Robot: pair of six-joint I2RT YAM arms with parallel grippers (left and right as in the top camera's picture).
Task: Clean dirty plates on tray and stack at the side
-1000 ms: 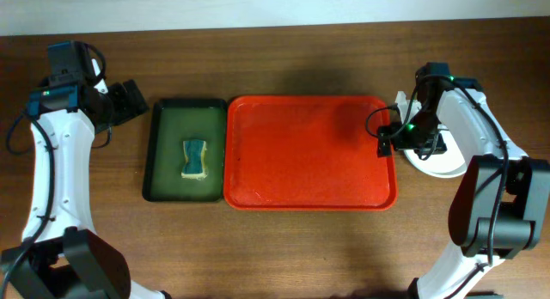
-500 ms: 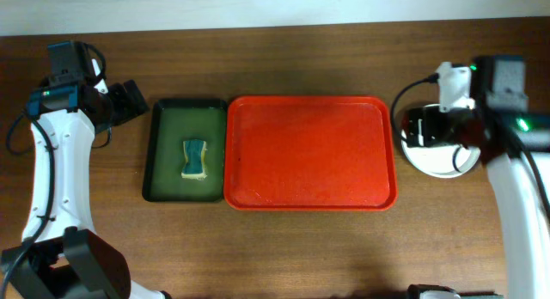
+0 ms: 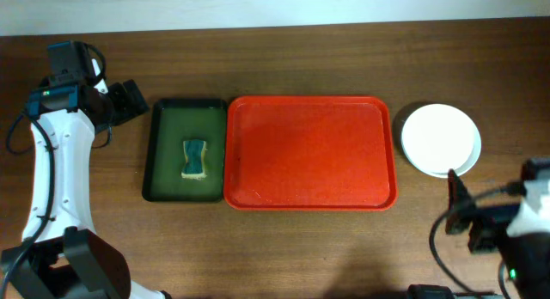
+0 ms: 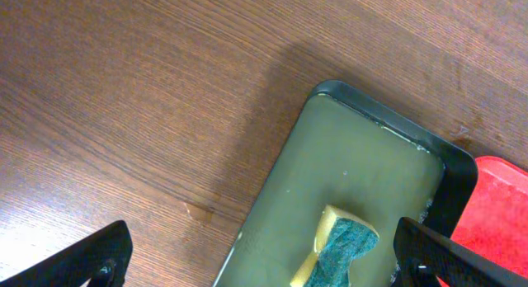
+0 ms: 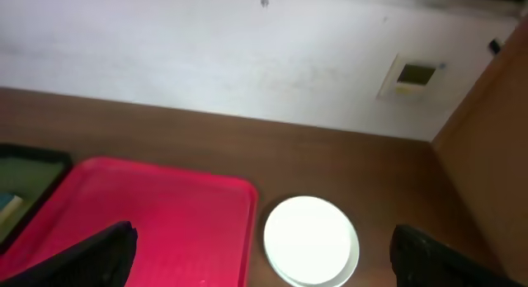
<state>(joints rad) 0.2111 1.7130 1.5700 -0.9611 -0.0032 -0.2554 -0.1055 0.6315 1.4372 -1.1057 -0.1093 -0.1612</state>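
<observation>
The red tray (image 3: 309,153) lies mid-table with nothing on it; it also shows in the right wrist view (image 5: 140,221). The plates (image 3: 440,140) sit stacked on the table just right of the tray. The top one is white and clean, and a lower rim peeks out at the bottom right. The stack also shows in the right wrist view (image 5: 311,240). My right gripper (image 3: 464,217) is near the front right edge, open and empty (image 5: 268,258), well back from the plates. My left gripper (image 3: 129,101) is open and empty (image 4: 264,266) at the far left.
A dark green tray (image 3: 163,153) lies against the red tray's left side, with a yellow-and-teal sponge (image 3: 195,158) in it. The sponge also shows in the left wrist view (image 4: 338,250). A white wall runs behind the table.
My right arm has pulled away from over the plates toward the front right corner, leaving the stack uncovered. The left arm has not moved.
</observation>
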